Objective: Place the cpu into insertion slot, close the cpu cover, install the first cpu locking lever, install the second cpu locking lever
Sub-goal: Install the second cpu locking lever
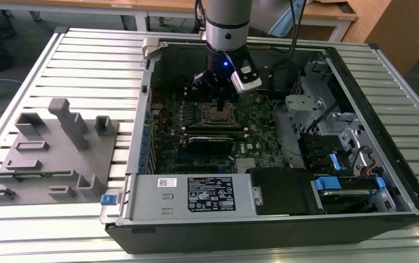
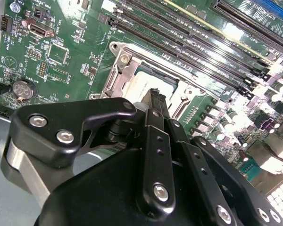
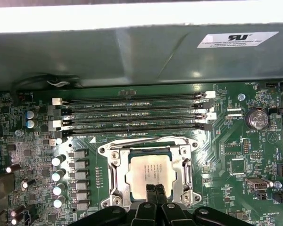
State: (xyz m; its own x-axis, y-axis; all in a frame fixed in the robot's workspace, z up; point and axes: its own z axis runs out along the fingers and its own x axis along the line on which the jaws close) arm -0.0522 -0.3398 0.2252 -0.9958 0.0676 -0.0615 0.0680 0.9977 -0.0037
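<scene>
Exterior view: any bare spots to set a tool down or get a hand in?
Free: the slatted table beyond the grey fixture block, toward the exterior view's left, and the strip in front of the computer case. Crowded: inside the case, where the gripper hangs over the cpu, memory slots behind it, drive bays at the exterior view's right.

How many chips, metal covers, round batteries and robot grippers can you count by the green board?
cpu: 1
cpu cover: 1
round battery: 1
gripper: 1
Total: 4
</scene>
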